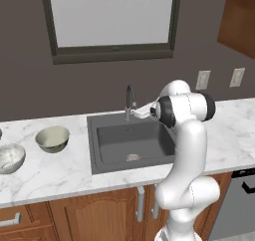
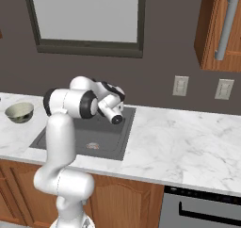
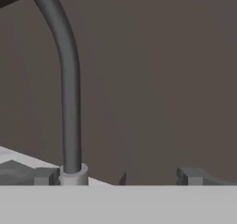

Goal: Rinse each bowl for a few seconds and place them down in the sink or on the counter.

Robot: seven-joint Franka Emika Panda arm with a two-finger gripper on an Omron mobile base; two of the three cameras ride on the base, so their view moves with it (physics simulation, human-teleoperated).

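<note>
Left base view, left to right: marbled whitish-grey bowl (image 1: 10, 158) sits upright on the counter (image 1: 55, 173) at the far left edge. Olive-beige bowl (image 1: 52, 139) with a cream inside is just beside it, at about its 1 o'clock, also upright on the marble; can't tell whether the rims touch. Both bowls are left of the sink (image 1: 130, 142), neither in the basin. Sink is dark grey, round drain (image 1: 133, 157) near the front wall. Faucet (image 1: 130, 101) stands at 12 o'clock of the basin, on the back rim. The arm's forearm reaches toward the faucet base from the right; gripper itself is partly hidden behind the wrist here.

Right base view: olive-beige bowl (image 2: 19, 112) at far left on the counter, sink (image 2: 113, 136) partly covered by the arm.

Hand view: faucet neck (image 3: 69, 102) rises from its collar at 7 o'clock and curves off at 11 o'clock, dark wall behind. Gripper (image 3: 118, 177) jaws are spread wide, finger tips at the bottom well apart, faucet collar between them. Left finger (image 3: 44, 176) is just beside the faucet collar; contact unclear.
</note>
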